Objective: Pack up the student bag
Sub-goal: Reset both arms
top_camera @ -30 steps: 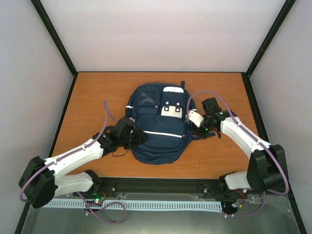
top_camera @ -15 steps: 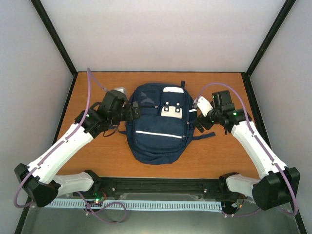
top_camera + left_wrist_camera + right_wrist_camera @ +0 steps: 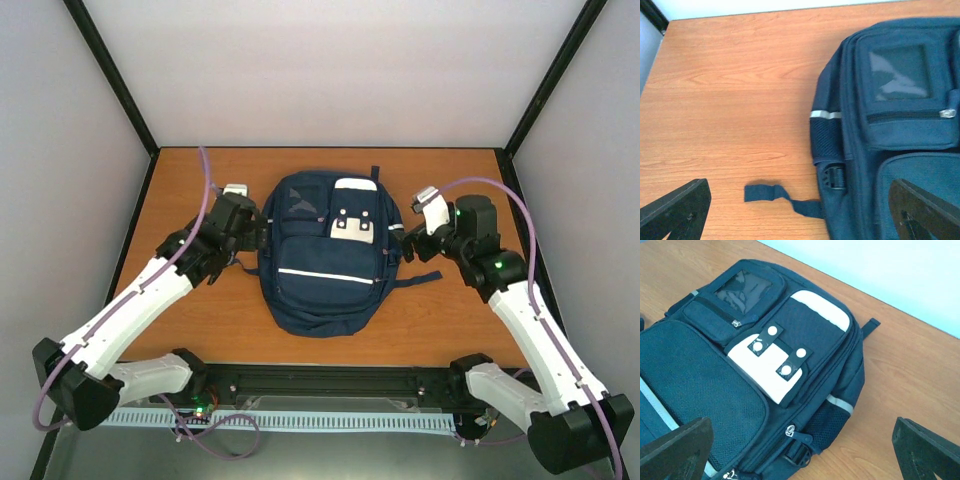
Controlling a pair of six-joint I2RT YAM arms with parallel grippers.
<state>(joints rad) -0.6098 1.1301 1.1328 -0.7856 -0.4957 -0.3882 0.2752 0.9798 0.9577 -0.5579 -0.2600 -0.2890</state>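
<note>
Seemingly closing step: bag [image 3: 325,260] flat, zips [image 3: 789,430] shut. Left gripper [image 3: 252,236] at its 9 o'clock, right gripper [image 3: 412,246] at 3; fingers [image 3: 675,212] spread, holding nothing. Next likely: both pull clear.

A robotics lab test cell, seen from above. A wood-grain tabletop [image 3: 225,325] fills the middle of the frame. Plain white walls [image 3: 330,70] box it in at the top, left and right, and black frame struts [image 3: 118,85] slant down from the upper corners. Along the bottom edge a black mounting rail [image 3: 330,378] carries two white robot arms with black joints, the left arm [image 3: 130,310] at lower left and the right arm [image 3: 545,330] at lower right. Purple cables [image 3: 207,185] loop over them, and a white slotted strip [image 3: 330,420] runs beneath the rail. A navy student bag [image 3: 325,260] lies flat at the centre, between the arms.
</note>
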